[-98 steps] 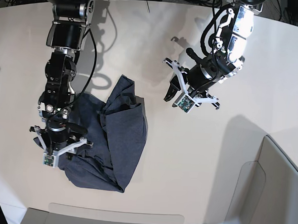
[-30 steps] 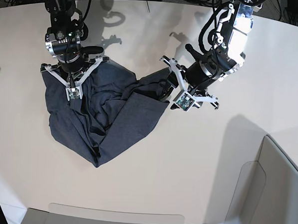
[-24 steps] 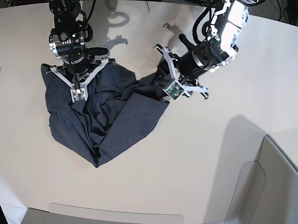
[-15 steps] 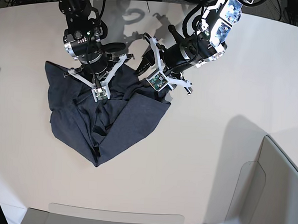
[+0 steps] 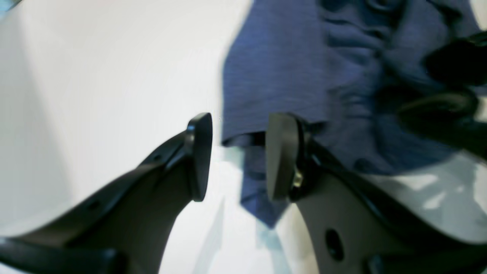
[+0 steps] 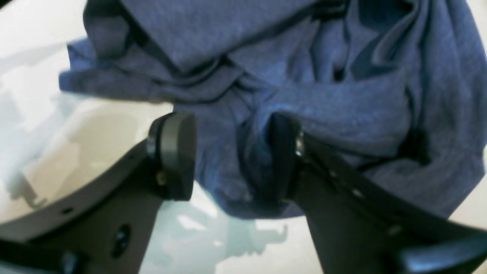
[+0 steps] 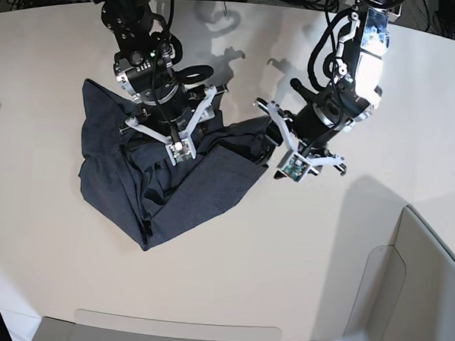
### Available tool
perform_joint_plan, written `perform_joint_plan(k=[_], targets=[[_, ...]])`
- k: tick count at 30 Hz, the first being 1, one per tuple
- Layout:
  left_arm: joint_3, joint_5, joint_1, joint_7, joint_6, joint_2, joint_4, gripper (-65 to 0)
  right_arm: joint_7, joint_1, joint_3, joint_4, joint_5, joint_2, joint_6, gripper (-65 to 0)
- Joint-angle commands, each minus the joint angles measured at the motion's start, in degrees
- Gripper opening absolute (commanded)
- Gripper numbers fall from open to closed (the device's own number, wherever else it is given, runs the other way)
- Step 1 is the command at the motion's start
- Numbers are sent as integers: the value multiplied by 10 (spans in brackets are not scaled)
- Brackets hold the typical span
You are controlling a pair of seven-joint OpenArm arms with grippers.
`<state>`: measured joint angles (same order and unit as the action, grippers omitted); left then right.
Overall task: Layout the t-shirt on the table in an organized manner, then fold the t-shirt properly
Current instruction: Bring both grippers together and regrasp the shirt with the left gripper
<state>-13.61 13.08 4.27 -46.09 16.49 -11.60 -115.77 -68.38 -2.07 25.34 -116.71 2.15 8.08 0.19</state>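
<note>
Base view: the t-shirt (image 7: pixel 166 182) lies crumpled, dark blue-grey, both grippers' jaws parted, clamping nothing.

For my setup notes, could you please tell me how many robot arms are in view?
2: the right gripper is over the t-shirt; the left gripper is at its right edge.
</note>
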Motion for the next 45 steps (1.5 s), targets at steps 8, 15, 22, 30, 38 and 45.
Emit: perform_joint_plan(k=[8,15,22,30,38,45], targets=[[43,3,11,14,-2,2,12,-416,26,71,-3,-11,-1,-37,1,-336],[79,5,25,-40,-1,50,3,-416,85,93,-138,-10,-3,-53,-1,-336],[71,107,22,-142,65,87,1,-416,85,101,-337,0,-3,-47,-1,-335],[47,182,-46,-229,67,123,25,-376,84,47,-404,14,-4,13,0,-335],[-33,182,-106,-218,66,130,116,-344,86,-39,-400,29,-2,27,1,-335],[-38,181,-121,-208,66,164,121,-344,86,-86,-400,29,-2,24,1,-335]])
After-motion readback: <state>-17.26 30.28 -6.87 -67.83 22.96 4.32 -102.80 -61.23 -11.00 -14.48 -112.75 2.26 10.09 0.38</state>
